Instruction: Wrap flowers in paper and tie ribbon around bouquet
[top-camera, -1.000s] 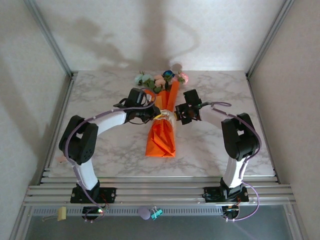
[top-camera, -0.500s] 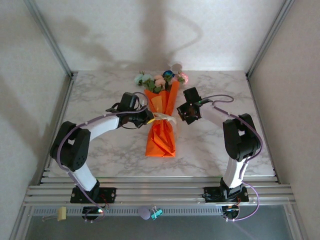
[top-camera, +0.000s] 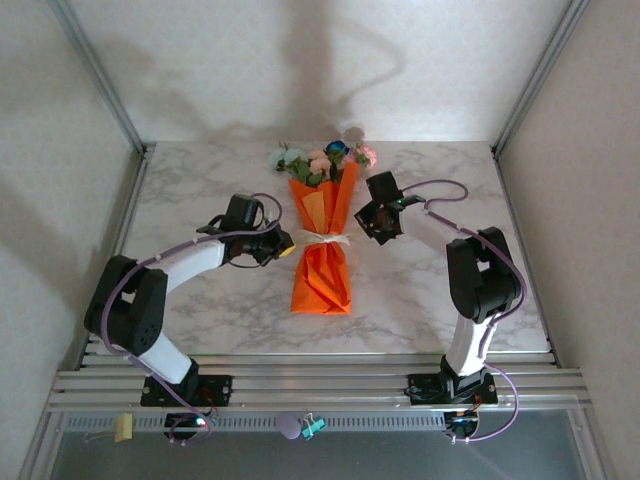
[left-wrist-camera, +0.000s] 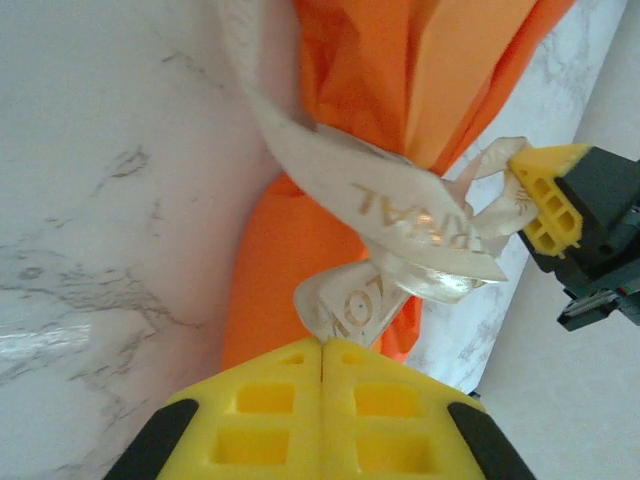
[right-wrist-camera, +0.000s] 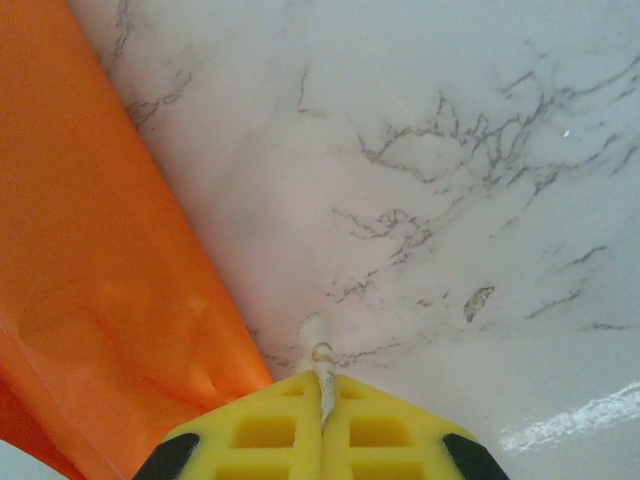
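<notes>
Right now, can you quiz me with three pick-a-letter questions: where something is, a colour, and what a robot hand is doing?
1. Where does the ribbon sit on the bouquet?
A. around its middle
B. over the blooms
C. at its bottom end

2. What colour is the paper?
A. blue
B. orange
C. green

3. What is the left hand doing?
A. hanging open
B. gripping a bloom
C. pinching the ribbon

Answers:
1 A: the cream band crosses the cone's waist.
2 B: the wrap is bright orange.
3 C: a ribbon loop sits squeezed between its shut yellow fingers.
</notes>
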